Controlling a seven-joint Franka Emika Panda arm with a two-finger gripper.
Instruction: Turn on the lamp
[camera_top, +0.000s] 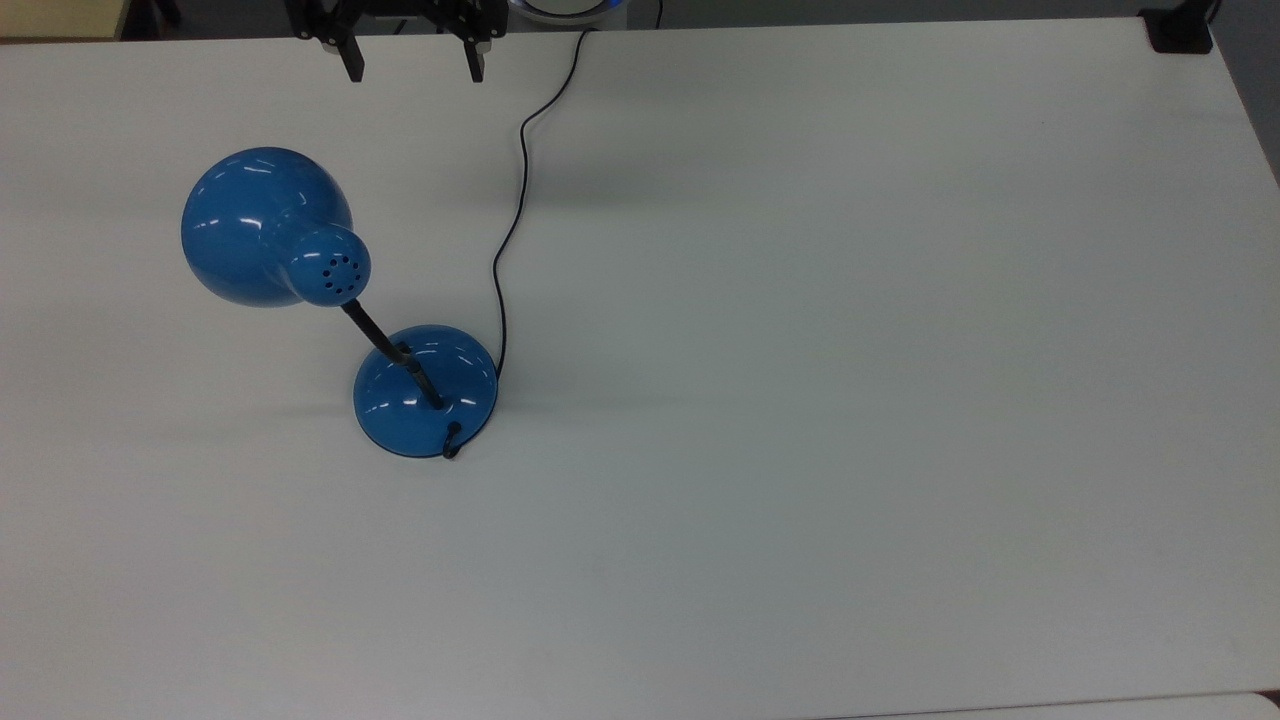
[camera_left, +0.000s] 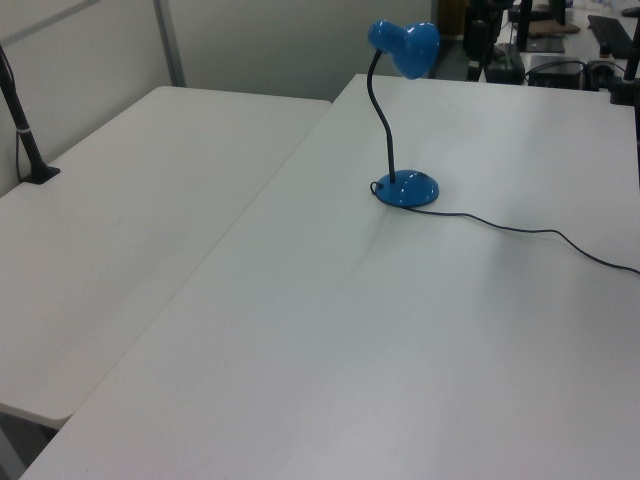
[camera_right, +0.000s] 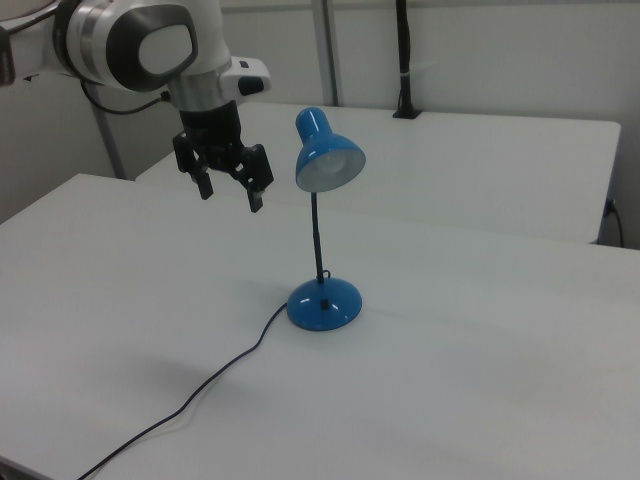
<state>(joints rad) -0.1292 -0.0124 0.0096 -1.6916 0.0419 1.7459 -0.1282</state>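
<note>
In the top view, the blue lamp (camera_top: 345, 320) stood on the white worktop (camera_top: 850, 350), toward the top view's left; its black cord (camera_top: 512, 215) ran up to the far edge; the hand (camera_top: 411, 62) hung open and empty near that edge, well apart from the lamp. In the left view, the lamp (camera_left: 400, 120) stood upright on its round base. In the right view, the hand (camera_right: 229, 189) was up in the air, fingers spread, to the right view's left of the shade (camera_right: 327, 155).

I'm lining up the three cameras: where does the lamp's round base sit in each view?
Top view: the lamp's base, left of centre.
Left view, upper right of centre.
Right view, just below centre.
Shared landmark: the black cord running from the base.
</note>
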